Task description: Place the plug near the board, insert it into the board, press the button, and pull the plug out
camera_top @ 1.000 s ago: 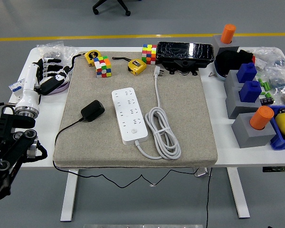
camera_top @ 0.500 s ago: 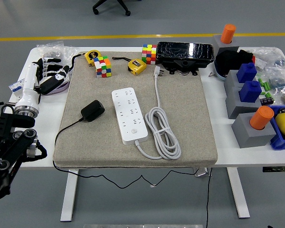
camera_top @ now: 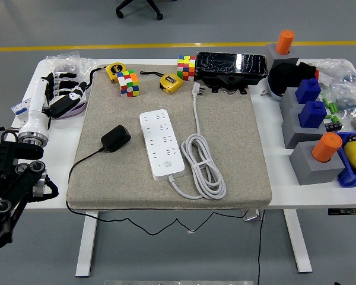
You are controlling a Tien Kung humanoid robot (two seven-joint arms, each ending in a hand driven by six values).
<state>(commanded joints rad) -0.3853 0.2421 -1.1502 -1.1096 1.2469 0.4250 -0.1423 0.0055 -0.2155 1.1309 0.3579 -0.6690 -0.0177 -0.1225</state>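
A white power strip (camera_top: 161,142) lies in the middle of a grey mat (camera_top: 237,124), with its button (camera_top: 167,164) near its near end. Its white cable (camera_top: 203,166) is coiled to its right and ends in a white plug (camera_top: 196,89) at the back. A black plug (camera_top: 115,138) lies on the mat just left of the strip, apart from it. Its black cable runs off the mat's front edge. My left hand (camera_top: 64,92) rests on the table left of the mat, fingers relaxed and holding nothing. My right arm is out of view.
Two Rubik's cubes (camera_top: 129,82) (camera_top: 186,67), two yellow tape measures (camera_top: 114,70) (camera_top: 171,82) and a black wrapped box (camera_top: 231,65) line the mat's back edge. Grey blocks with orange and blue pieces (camera_top: 320,157) and a blue bin (camera_top: 353,160) crowd the right side.
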